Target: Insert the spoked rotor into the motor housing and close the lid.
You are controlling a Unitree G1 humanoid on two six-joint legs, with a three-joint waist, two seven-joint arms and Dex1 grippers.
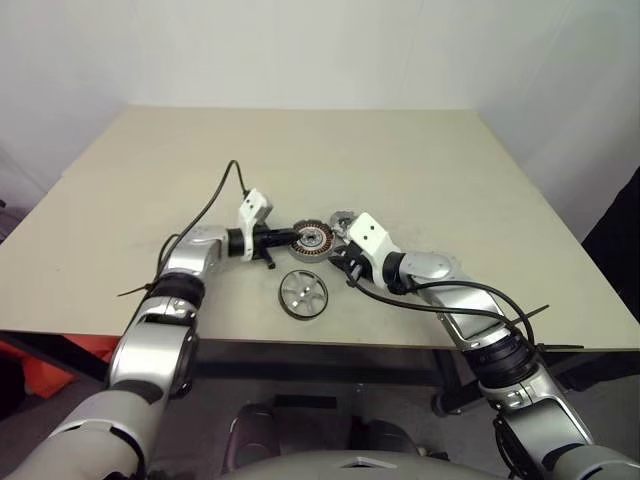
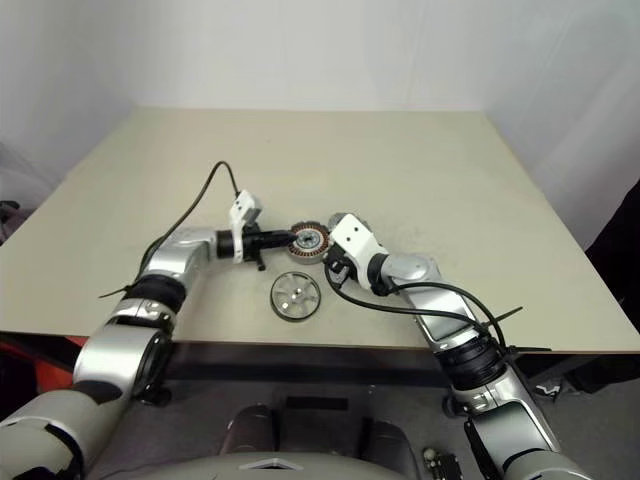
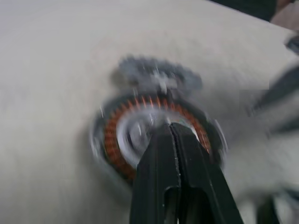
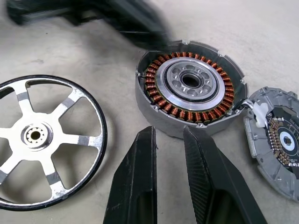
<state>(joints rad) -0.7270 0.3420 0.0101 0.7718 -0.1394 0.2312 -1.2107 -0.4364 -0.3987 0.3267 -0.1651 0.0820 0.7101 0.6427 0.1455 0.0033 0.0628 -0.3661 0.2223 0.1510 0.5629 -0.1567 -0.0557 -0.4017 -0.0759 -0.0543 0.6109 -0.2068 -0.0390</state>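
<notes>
Motor housing [image 4: 189, 91] seemingly just beyond shut left hand [image 3: 173, 135].

I see the table [image 1: 420, 170] bare beyond the parts, open on all far sides. Near edge is crowded: housing [image 4: 189, 91] has the lid [image 4: 275, 140] just beside it, the rotor [image 4: 39, 140] near on the other side. Left gripper [image 3: 174, 133], fingers together, blocks above the housing; right gripper [image 4: 169, 137] stands close before it

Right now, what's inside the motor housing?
Motor housing: ring of copper windings around a silver hub. No spoked rotor inside; it lies alongside. Floor beneath the windings is hidden.
</notes>
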